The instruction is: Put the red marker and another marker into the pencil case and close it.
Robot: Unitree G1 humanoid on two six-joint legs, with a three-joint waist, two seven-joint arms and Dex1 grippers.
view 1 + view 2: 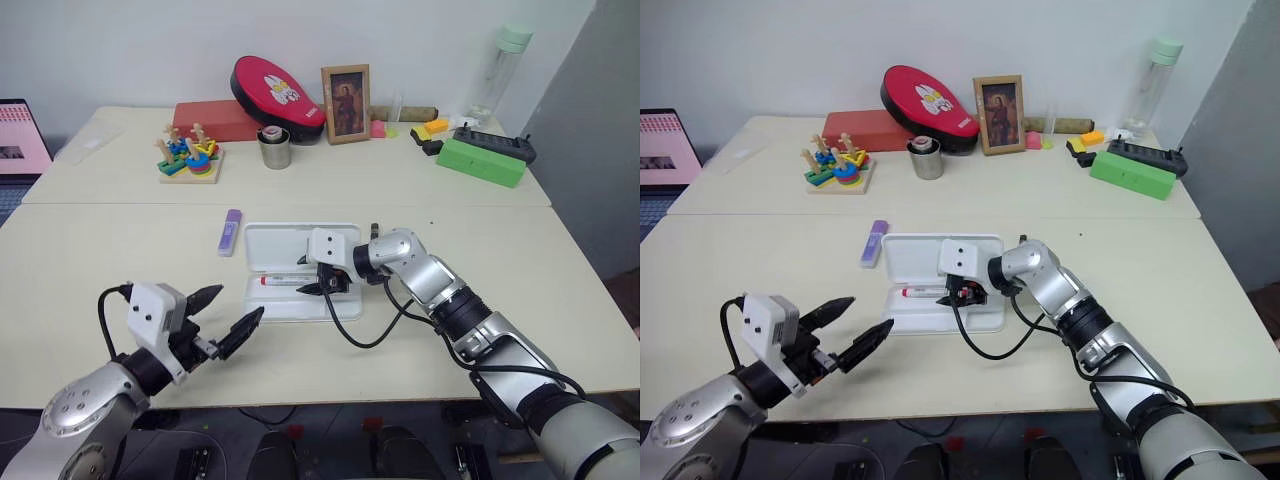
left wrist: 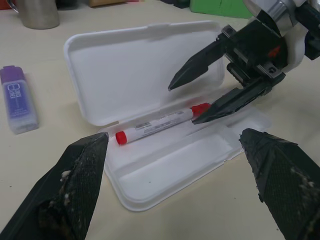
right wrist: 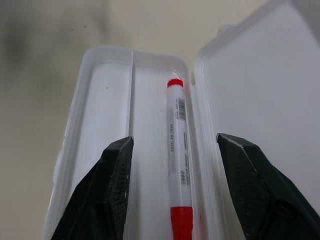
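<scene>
The pencil case (image 1: 300,262) is seen lying open on the table (image 1: 120,260), its lid tilted up at an angle. The red marker (image 2: 157,124) is laid in the tray compartment next to the hinge. The right gripper (image 1: 322,283) is held just above the marker's capped end, its 2 fingers spread apart and gripping nothing. The purple marker (image 1: 231,231) is left on the table just beside the case. The left gripper (image 1: 224,318) is kept wide and empty, near the case.
</scene>
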